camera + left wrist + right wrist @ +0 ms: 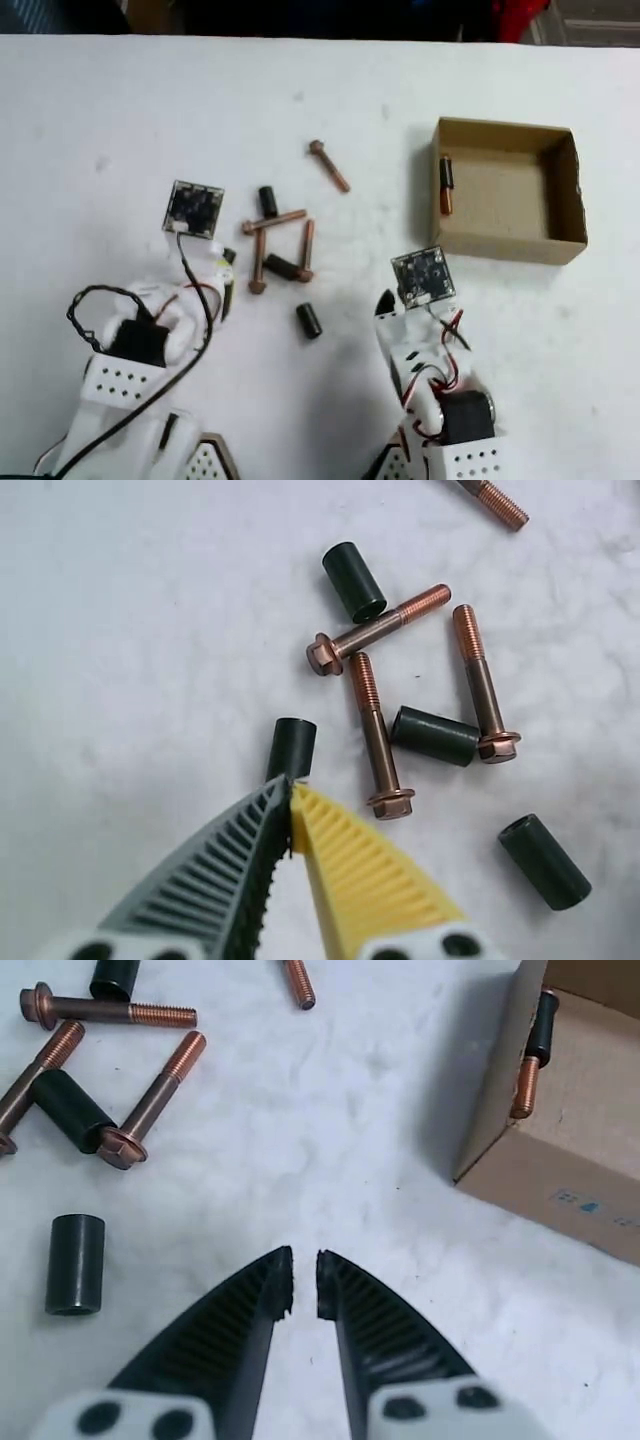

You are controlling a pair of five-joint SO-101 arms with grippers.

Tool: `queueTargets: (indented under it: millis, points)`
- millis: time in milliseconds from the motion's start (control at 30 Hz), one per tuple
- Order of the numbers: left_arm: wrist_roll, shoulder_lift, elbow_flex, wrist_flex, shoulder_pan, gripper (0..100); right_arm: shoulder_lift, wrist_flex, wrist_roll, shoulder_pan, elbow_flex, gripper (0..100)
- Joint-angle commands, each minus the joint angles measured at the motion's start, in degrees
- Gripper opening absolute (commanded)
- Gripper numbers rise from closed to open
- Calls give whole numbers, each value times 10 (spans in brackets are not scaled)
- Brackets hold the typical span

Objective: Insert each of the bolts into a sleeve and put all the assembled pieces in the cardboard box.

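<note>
My left gripper (290,788) is shut, its grey and yellow tips meeting at the near end of a black sleeve (291,748) that lies on the white table. Just beyond lie three copper bolts (378,735) (375,630) (484,685) mixed with two more sleeves (353,581) (434,736). Another sleeve (544,861) lies apart, and a further bolt (328,165) lies farther back. My right gripper (305,1282) hovers over bare table, fingers nearly together with nothing between them. The cardboard box (563,190) holds one bolt-in-sleeve piece (446,184) against its left wall (531,1055).
The box (560,1175) stands just beyond and beside my right gripper (385,303). The lone sleeve (75,1263) (309,320) lies between the two arms. Cables hang off both wrists. The table's far side and left are bare white surface.
</note>
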Motion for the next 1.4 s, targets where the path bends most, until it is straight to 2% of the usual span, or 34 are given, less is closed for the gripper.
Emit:
queueTargets:
  millis: [0,100,233,467,600,733,900,1000,1233,1367]
  points:
    - [3,3,-3,-20,-5,20,-5,-12,-7,-1,-6,31]
    - [3,1,-3,-16,-28,20,-5,-12,2,-11,-8,30]
    - [3,0,-7,0,-80,20,0,-9,62,-33,-26,30]
    - [3,0,-14,34,-81,20,1,4,62,-83,-50,33]
    - [2,0,-50,92,-82,20,1,7,62,-94,-64,34]
    - [2,0,-66,115,-85,20,22,7,62,-116,-87,34]
    - [2,-61,-65,144,-85,20,169,3,62,-143,-172,35]
    - [2,-151,-57,179,-85,20,289,-4,60,-147,-242,35]
    - [-18,-344,8,199,-85,20,541,-29,57,-153,-338,36]
    - [-18,-364,10,207,-85,20,643,-36,57,-198,-372,100]
